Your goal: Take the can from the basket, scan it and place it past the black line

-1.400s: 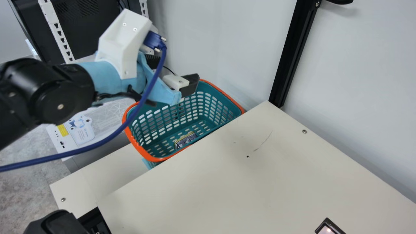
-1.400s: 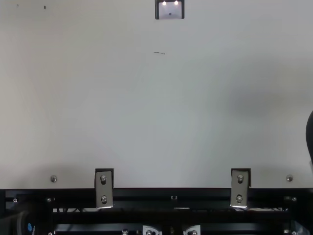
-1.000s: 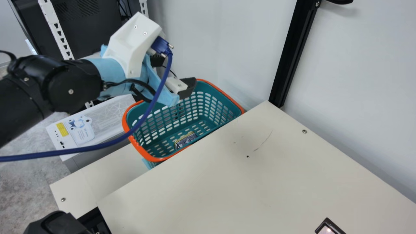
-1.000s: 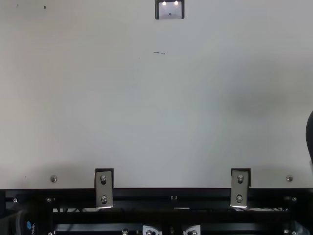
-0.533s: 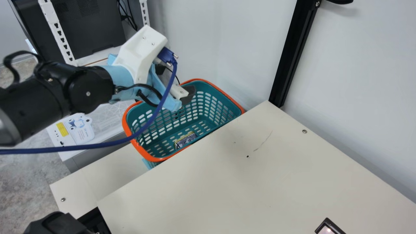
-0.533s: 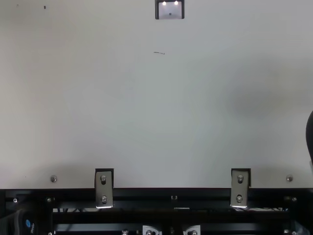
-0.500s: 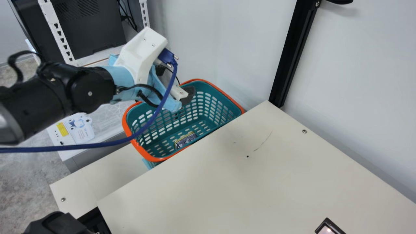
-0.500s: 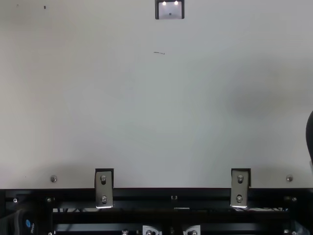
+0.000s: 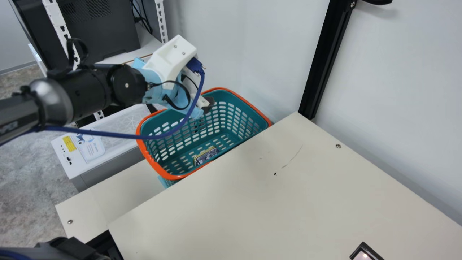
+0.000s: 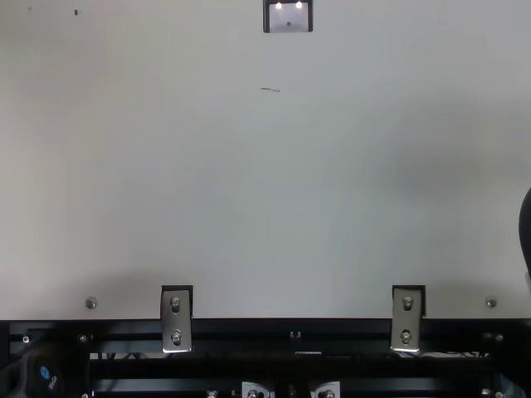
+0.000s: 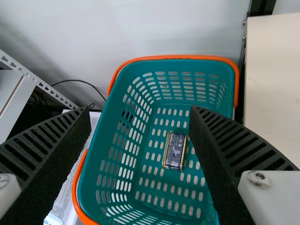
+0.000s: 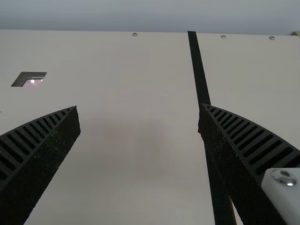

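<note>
Blk post [image 9: 321,65] upright vs. pale wall [image 9: 389,90], just behind worktop's [image 9: 252,202] far L corner. Nr same corner, on top: thin dark scratch [image 9: 294,156], blk speck [image 9: 275,174], + screw [image 9: 338,146] by far edge. Off L edge: white box [image 9: 119,144] w/ yellow sticker [image 9: 69,143], grey floor [image 9: 29,180]. Bkgd: big blk box [image 9: 97,32], 2 slotted white uprights [image 9: 161,21], blk cords [image 9: 139,16].

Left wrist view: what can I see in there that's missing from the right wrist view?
Left wrist view: the basket, orange-rimmed, with the can lying inside, plus a holed white post.
Right wrist view: the black line and a dark-framed window.
Both: table and an open tool, the left tool in one, the right tool in the other.
</note>
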